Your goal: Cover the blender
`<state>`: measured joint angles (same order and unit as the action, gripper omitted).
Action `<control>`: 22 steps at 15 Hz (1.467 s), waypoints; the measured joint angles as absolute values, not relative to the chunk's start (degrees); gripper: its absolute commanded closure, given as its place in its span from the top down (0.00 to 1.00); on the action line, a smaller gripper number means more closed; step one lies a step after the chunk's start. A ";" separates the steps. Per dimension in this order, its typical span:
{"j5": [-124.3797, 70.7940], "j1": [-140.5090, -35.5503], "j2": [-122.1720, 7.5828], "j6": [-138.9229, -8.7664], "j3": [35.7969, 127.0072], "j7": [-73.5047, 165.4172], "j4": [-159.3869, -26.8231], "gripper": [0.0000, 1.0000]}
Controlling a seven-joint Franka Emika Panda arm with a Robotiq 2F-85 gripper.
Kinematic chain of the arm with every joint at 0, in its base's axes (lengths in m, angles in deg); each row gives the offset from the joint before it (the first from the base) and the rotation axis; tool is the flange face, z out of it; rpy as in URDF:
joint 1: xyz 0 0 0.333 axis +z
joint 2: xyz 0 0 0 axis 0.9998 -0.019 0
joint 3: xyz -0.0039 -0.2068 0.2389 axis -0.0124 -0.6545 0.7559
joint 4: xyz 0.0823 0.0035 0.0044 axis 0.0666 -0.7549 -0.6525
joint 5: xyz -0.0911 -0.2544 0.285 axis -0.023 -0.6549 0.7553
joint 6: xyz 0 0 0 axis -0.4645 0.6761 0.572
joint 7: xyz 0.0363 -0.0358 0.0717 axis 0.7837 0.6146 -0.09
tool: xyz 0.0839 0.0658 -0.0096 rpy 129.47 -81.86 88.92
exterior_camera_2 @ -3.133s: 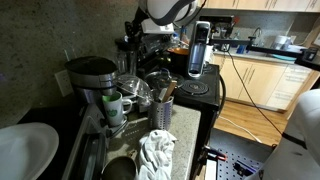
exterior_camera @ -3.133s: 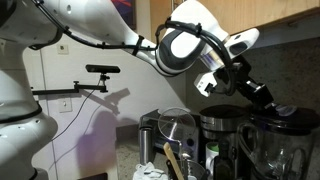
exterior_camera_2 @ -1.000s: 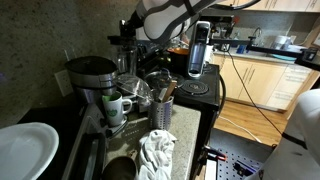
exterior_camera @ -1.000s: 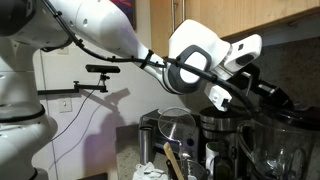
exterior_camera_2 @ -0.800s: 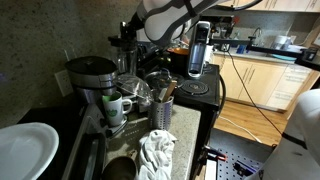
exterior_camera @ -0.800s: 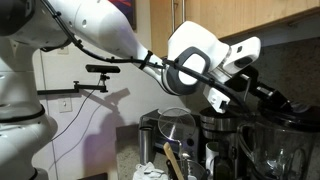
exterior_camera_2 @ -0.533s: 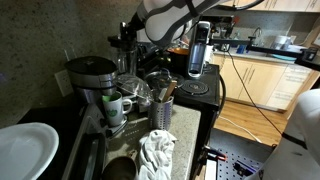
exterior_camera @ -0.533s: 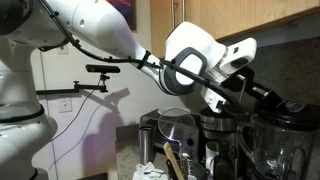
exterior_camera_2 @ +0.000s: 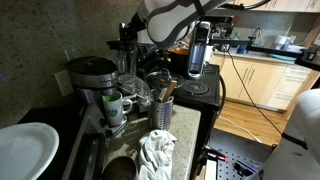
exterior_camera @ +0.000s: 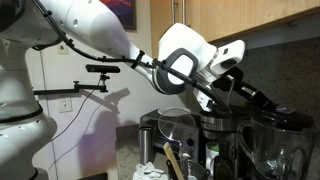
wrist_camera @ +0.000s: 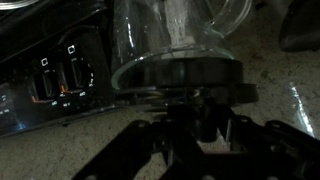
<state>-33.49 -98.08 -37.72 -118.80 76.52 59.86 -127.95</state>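
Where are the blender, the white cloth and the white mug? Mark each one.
blender point(exterior_camera: 288, 155): an exterior view, on its clear glass wall.
white cloth point(exterior_camera_2: 155, 152): an exterior view, on the middle of its folds.
white mug point(exterior_camera_2: 113, 106): an exterior view, on its side.

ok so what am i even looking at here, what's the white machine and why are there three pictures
The white machine is a robot arm, steered by a person, ending in a claw. Two pictures come from cameras standing outside the robot in a kitchen. The dark third one comes from a camera on the wrist, looking along the claw. On the counter stand a clear blender, a black-topped appliance and a crumpled white cloth; a white plate lies nearby. The claw is at the blender's rim, where a dark lid shows. It is too dark to tell whether the claw grips it.
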 measured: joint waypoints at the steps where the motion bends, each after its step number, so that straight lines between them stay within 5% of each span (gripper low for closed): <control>1: -33.49 -98.13 -37.63 -118.80 76.50 59.86 -128.06 0.19; 13: -39.44 -103.65 -39.64 -124.92 76.04 67.35 -128.04 0.19; 14: -39.85 -104.20 -39.94 -125.35 75.98 67.64 -128.04 0.37; 15: -40.00 -104.51 -40.14 -125.39 75.92 67.64 -128.04 0.67; 17: -40.13 -104.71 -40.35 -125.39 75.91 67.65 -128.04 0.65; 22: -40.00 -104.06 -40.10 -124.47 76.51 67.74 -128.04 0.99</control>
<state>-40.00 -104.06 -40.10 -124.47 76.51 67.74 -128.04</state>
